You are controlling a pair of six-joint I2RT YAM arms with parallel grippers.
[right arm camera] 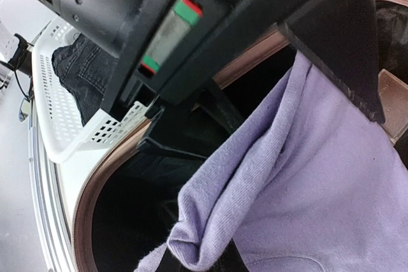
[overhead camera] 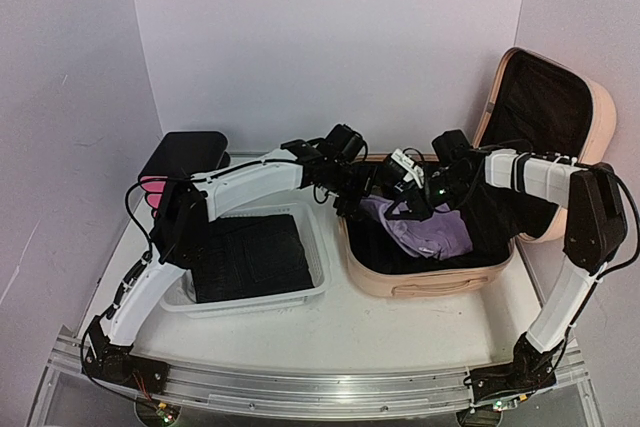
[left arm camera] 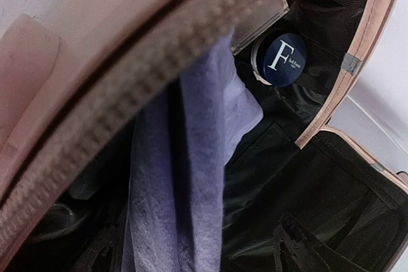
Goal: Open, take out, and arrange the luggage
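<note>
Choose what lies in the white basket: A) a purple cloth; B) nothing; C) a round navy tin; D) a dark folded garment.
D: the white basket holds a dark folded garment, while the purple cloth hangs over the open luggage.

Colours, keyed off the luggage

Luggage (overhead camera: 430, 282): peach-pink shell, black lining, tan ribbed zipper band. Inside it: lavender garment (overhead camera: 425, 232), navy tin (left arm camera: 284, 58) with white "F". Left of it: white perforated basket (overhead camera: 310, 292) holding black folded cloth (overhead camera: 245, 257). Far left: black-and-pink box (overhead camera: 180, 157).
</note>
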